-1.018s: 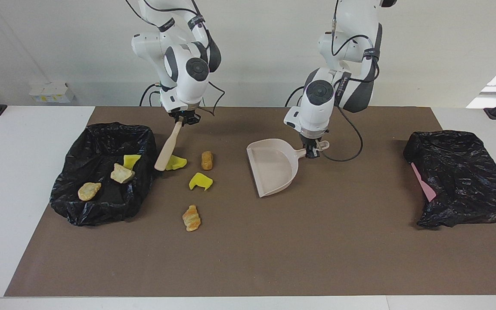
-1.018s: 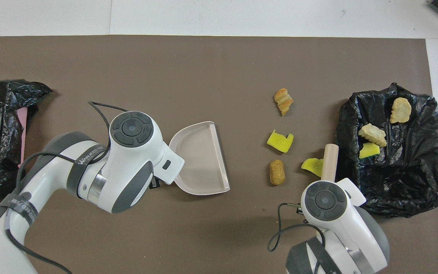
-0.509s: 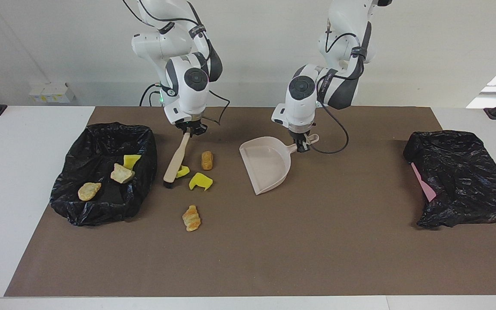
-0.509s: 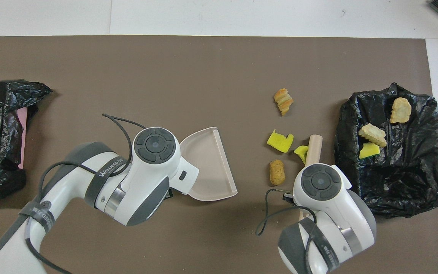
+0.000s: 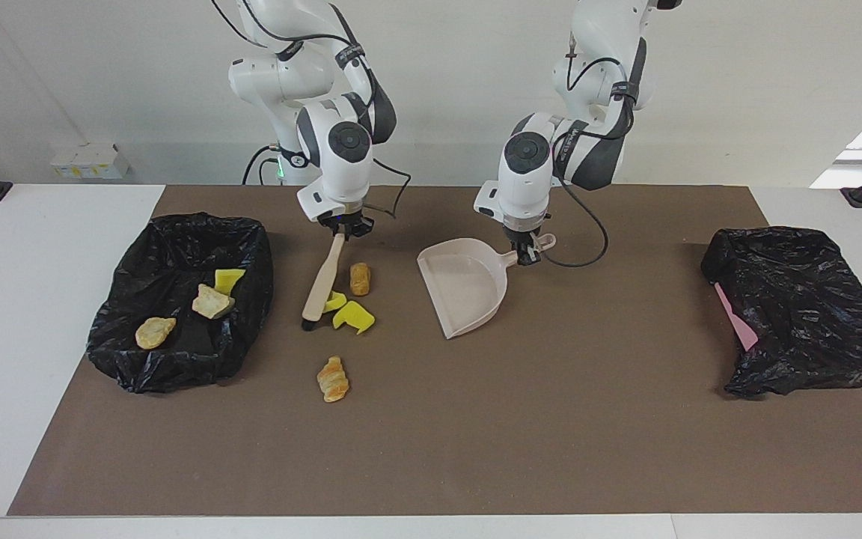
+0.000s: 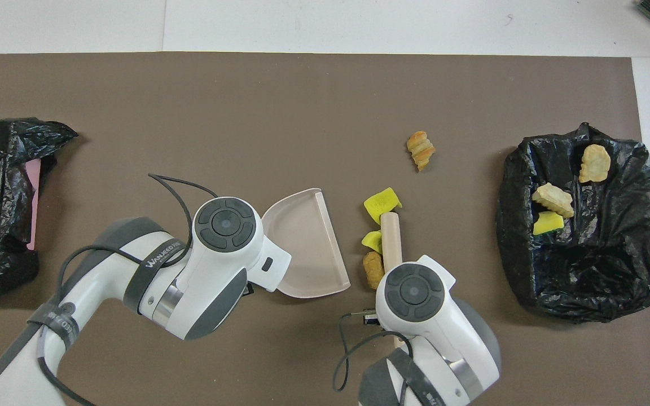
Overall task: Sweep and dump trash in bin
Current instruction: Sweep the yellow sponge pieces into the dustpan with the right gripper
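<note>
- My right gripper (image 5: 346, 224) hangs over the mat (image 5: 551, 419) from a steeply bent arm, wrist pointing down, fingers clenched on the top of the brush (image 5: 324, 281).
- In the facing view the brush's long axis runs from about 1 o'clock at the gripper down to 7 o'clock, where its dark bristle end meets the mat; in the overhead view its handle (image 6: 391, 239) points to 12 o'clock.
- Three scraps sit against the brush on the side toward the dustpan (image 5: 465, 292): a small yellow chunk (image 5: 334, 301) touching the handle, a larger yellow chunk (image 5: 355, 316) just beside it, and the brown cylinder (image 5: 360, 278), its long axis near 12 to 6 o'clock.
- The croissant piece (image 5: 333, 378) lies apart on the mat, farther from the robots than that cluster, long axis roughly 12 to 6.
- My left gripper (image 5: 527, 254) also points down, fingers grasping the dustpan's handle; the pan is tilted, its open mouth toward 8 o'clock in the facing view.
- Three more scraps lie in the black-lined bin (image 5: 180, 299) at the right arm's end: a yellow chunk (image 5: 227, 279) and two tan pieces (image 5: 212, 302) (image 5: 155, 332).
- A second black bag (image 5: 805, 311) sits at the left arm's end.
</note>
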